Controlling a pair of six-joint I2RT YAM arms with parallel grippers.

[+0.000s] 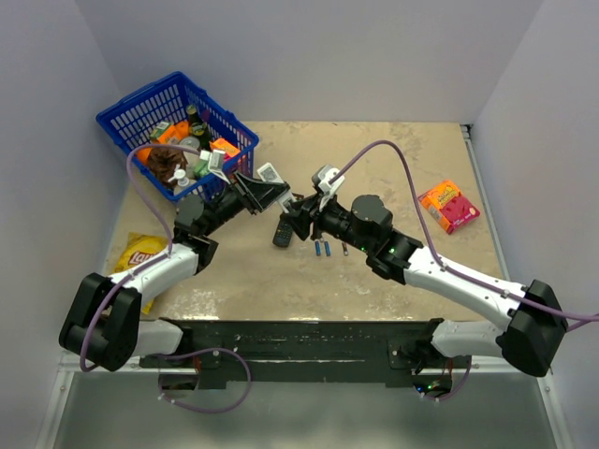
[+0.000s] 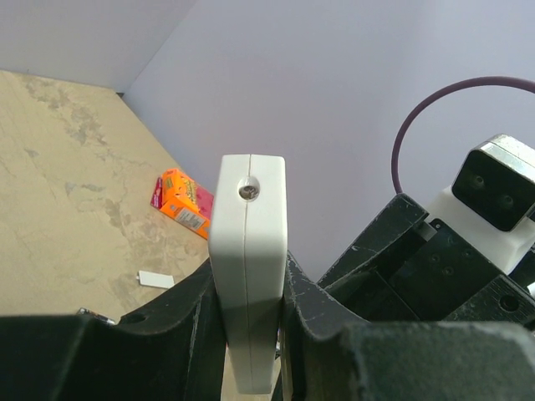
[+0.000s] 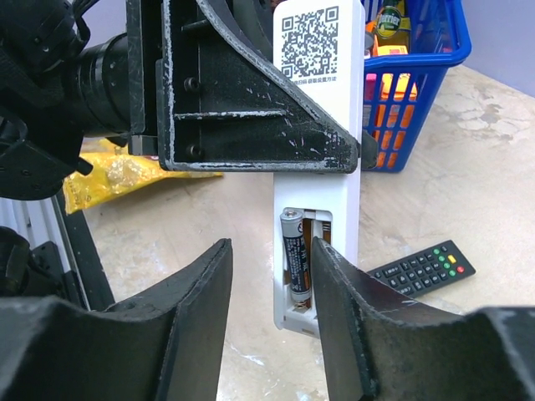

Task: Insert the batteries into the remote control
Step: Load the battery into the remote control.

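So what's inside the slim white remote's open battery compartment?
One dark cylindrical battery. The slot beside it is mostly covered by a black finger of the right gripper.

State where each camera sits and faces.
Top external: above and behind the robot, looking down at the table; left gripper and right gripper show.
Left wrist: on the left gripper, looking past the clamped remote control towards the orange box; own fingers show.
Right wrist: faces the remote control's open back and one battery; own fingers show, apart.
Shared: both wrist views show the remote control.
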